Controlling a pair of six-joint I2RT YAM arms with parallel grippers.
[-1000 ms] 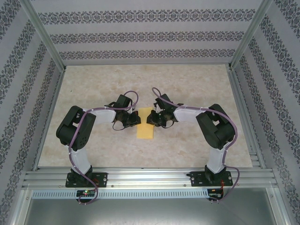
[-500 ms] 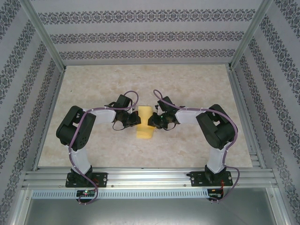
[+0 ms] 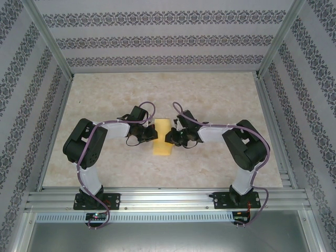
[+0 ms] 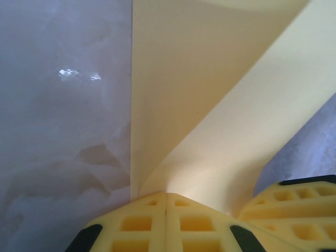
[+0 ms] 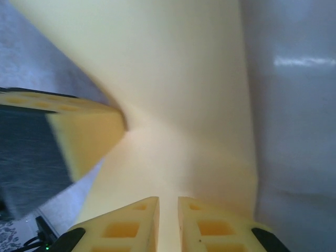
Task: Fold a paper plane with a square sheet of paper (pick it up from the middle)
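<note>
Your main risk here is a tear or a stray crease. The square sheet of paper [image 3: 163, 149] lies mid-desk between the two arms, and both grippers are working the same small patch of it. The left gripper [image 3: 149, 133] has its pads pressed together, and in its wrist view the paper runs right into the seam, so it looks clamped on the sheet's edge. The right gripper [image 3: 171, 137] stands a narrow slit apart with paper showing in the gap; you cannot tell whether it has any of it nipped. If either arm pulls away from the other, thin paper like this will probably rip or slip out. If they push together, the raised flap may buckle off the intended line and the fold will come out skewed. The ribbed yellow fingertips sit almost touching, so a collision could also drag the sheet. The paper is plain, matte, pale yellow, with one flap curving up in a soft bend, not a sharp crease. The desk [image 3: 105, 94] is glossy with a marbled look, so it probably gives the sheet little friction.
</note>
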